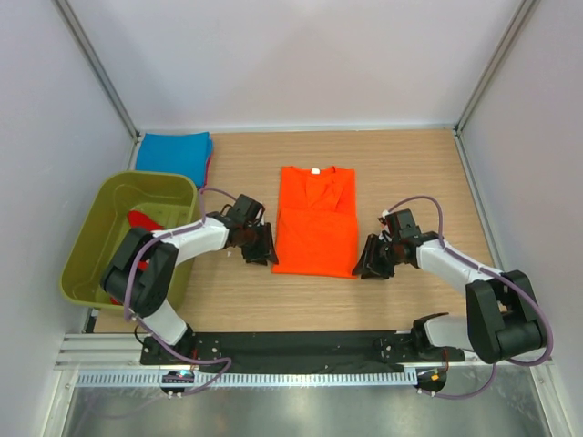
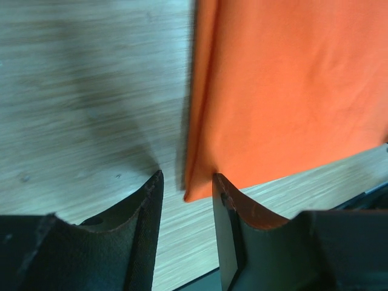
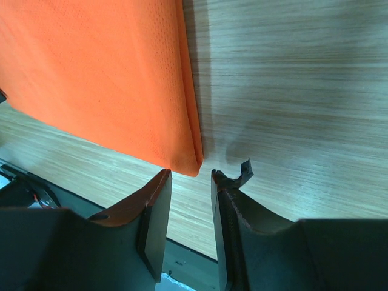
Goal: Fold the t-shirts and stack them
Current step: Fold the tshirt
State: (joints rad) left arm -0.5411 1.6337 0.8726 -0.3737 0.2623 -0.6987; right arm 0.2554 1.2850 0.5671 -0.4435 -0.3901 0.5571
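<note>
A bright orange t-shirt (image 1: pixel 315 223) lies flat in the middle of the wooden table, sleeves folded in, collar at the far end. My left gripper (image 1: pixel 260 246) is at its near left corner and my right gripper (image 1: pixel 372 258) at its near right corner. In the left wrist view the gripper (image 2: pixel 187 188) is open, with the orange corner (image 2: pixel 200 182) just at the tips and bare table in the gap. In the right wrist view the gripper (image 3: pixel 191 177) is also open, and the orange corner (image 3: pixel 185 160) lies just ahead of the tips. A folded blue t-shirt (image 1: pixel 173 153) rests at the back left, red cloth (image 1: pixel 210 166) showing at its edge.
An olive-green tub (image 1: pixel 96 238) stands at the left with a red t-shirt (image 1: pixel 144 221) inside. The black base rail (image 1: pixel 301 346) runs along the near edge. Grey walls close in the left, right and far sides.
</note>
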